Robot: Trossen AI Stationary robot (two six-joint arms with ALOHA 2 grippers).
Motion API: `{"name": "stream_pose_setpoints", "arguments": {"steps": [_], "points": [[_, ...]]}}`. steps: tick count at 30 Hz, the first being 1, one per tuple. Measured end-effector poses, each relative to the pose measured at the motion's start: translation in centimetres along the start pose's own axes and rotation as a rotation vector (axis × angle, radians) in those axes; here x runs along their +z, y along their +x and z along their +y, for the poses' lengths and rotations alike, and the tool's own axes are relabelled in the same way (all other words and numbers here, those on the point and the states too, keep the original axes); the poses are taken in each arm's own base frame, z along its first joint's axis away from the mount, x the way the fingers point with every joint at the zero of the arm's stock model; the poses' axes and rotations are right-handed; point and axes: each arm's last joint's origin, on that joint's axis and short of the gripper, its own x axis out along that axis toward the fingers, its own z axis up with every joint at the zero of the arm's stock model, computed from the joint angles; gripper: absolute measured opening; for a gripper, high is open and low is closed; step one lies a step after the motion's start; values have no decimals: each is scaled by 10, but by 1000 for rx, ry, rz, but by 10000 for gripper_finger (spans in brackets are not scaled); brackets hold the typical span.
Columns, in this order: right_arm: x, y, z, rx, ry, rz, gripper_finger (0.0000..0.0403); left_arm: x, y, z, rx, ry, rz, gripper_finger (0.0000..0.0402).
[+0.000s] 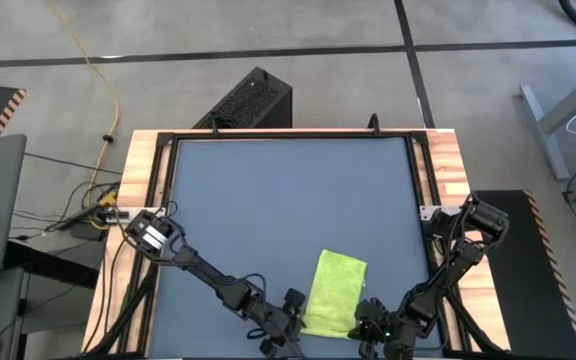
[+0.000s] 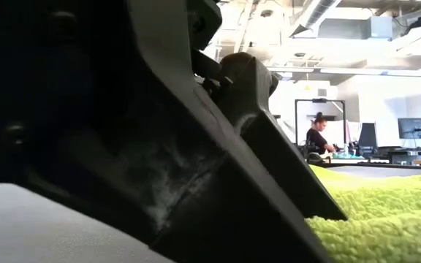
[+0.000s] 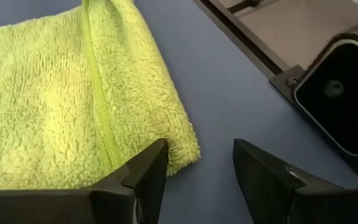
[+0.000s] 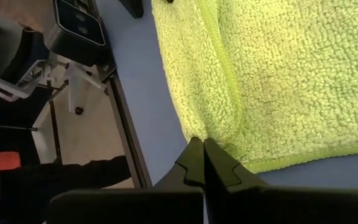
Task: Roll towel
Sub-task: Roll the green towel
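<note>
The lime-green towel [image 1: 334,292] lies folded into a narrow rectangle on the blue mat [image 1: 268,200], close to the table's near edge. My left gripper [image 3: 197,163] stands open at the towel's near left corner [image 3: 186,148]. One finger [image 3: 146,179] is over the cloth and the other [image 3: 267,180] is over bare mat. My right gripper [image 4: 200,147] is shut, its tips at the towel's near edge [image 4: 199,133], where the hem seam ends. In the low view a dark finger [image 2: 320,197] comes down beside the towel [image 2: 386,219]. My left gripper has one fingertip [image 3: 157,152] low over the towel's near left corner; whether it touches the cloth I cannot tell. My right gripper's shut fingertips [image 4: 194,149] meet the towel's near edge at the hem seam, slanting down from the right side. Whether any cloth is between them I cannot tell. The towel lies flat.
A black rail [image 1: 420,190] and wooden strips [image 1: 448,170] frame the mat. A black box [image 1: 253,100] stands beyond the far edge, and a yellow cable [image 1: 103,90] runs on the floor at the left. A person [image 2: 317,139] stands far off in the room.
</note>
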Motion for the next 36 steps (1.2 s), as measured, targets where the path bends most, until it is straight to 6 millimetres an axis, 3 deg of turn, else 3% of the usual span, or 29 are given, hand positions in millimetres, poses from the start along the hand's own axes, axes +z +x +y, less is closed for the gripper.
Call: {"name": "stream_pose_setpoints", "arguments": {"steps": [5, 20, 24, 36], "points": [[0, 0, 0, 0, 4, 2, 11, -1, 1, 2, 3, -27, 3, 165], [0, 0, 0, 1, 33, 11, 11, -10, 2, 19, 26, -129, 91, 70], [-6, -3, 1, 8, 68, 21, 11, -10, 3, 33, -92, -203, 101, 11], [-13, -7, 1, 7, 223, 32, 11, -9, 2, 82, -395, -564, 97, 0]]}}
